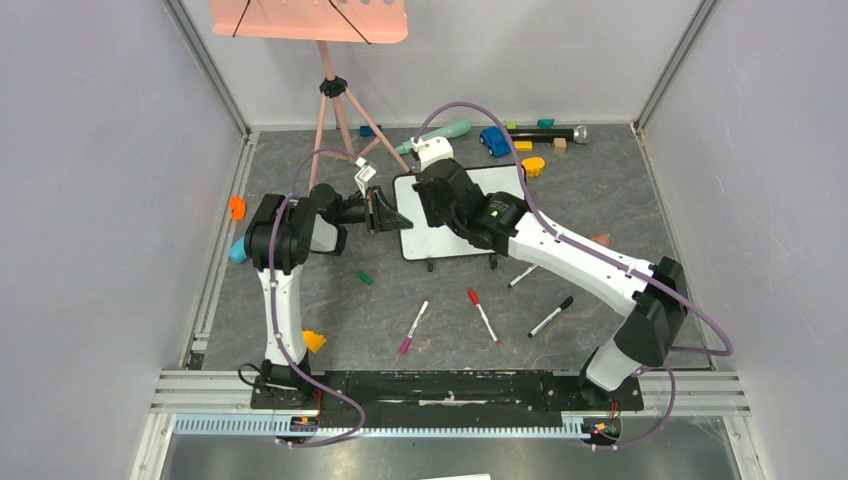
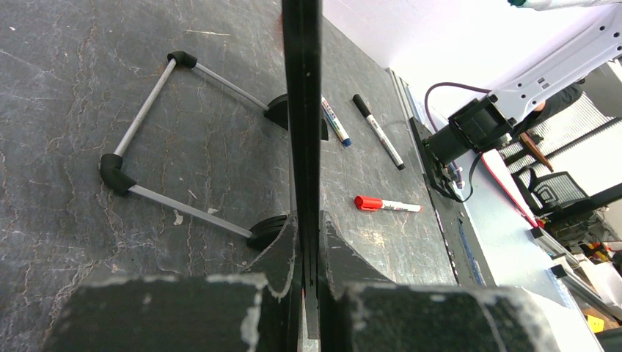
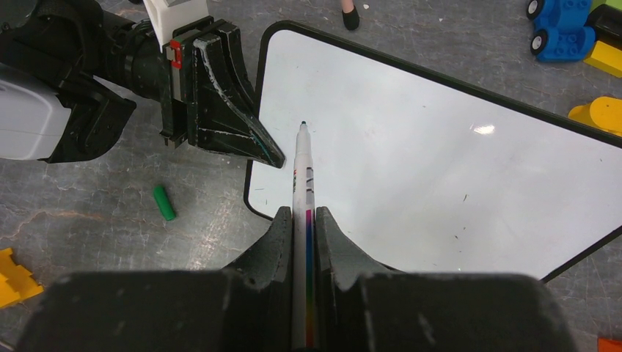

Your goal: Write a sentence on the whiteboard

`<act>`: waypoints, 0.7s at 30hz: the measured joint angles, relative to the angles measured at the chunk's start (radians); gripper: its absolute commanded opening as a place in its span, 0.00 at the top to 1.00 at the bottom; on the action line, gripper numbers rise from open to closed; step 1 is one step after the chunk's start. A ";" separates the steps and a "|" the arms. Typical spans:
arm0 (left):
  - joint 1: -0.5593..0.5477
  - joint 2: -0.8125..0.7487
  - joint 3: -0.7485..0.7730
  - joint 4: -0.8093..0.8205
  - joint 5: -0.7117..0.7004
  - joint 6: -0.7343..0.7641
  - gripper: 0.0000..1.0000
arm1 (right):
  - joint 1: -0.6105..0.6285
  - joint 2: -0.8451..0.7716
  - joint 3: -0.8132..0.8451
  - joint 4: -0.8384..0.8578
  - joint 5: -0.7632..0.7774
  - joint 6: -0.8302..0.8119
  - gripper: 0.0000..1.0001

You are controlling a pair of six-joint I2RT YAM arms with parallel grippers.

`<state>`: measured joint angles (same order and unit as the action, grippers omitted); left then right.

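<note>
Nearest the right wrist lens, the right gripper is seen pressed together on the barrel of a marker. The marker is held pointing forward, with its dark green tip over the upper left part of the whiteboard. Contact between tip and surface cannot be confirmed from any view.

The whiteboard is found near the middle of the table, propped on a wire stand, with two black feet at its near edge. Its white face is bare apart from a few small specks. No lettering is visible, so the writing is judged not yet begun.

The left gripper is closed on the board's left rim, and the dark edge is pinched between both fingers. This hold is judged to be a brace, so that the light, propped board is not pushed away or tipped under pen pressure.

A green cap lies on the table just left of the board and is probably from the marker in use. A red marker and a black marker are scattered between the board and the arm bases.

A blue toy car and other toys are grouped at the far edge, beyond the board. A pink tray on a tripod stands at the back left and is judged to play no part.
</note>
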<state>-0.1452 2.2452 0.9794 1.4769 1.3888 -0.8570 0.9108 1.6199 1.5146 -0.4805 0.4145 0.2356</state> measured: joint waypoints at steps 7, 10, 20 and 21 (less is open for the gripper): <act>0.000 0.000 0.000 0.000 0.000 0.000 0.98 | 0.000 0.000 0.000 0.000 0.000 0.000 1.00; 0.000 0.000 0.000 0.000 0.000 0.000 0.98 | 0.000 0.000 0.000 0.001 0.000 0.000 1.00; 0.000 0.000 0.000 0.000 0.000 0.000 0.98 | 0.000 -0.001 -0.011 -0.004 0.001 0.000 1.00; 0.000 0.000 0.000 0.000 0.000 0.000 0.98 | 0.000 -0.001 -0.013 -0.005 0.001 0.000 1.00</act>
<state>-0.1452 2.2452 0.9794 1.4769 1.3891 -0.8570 0.9108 1.6188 1.5013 -0.4850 0.4152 0.2356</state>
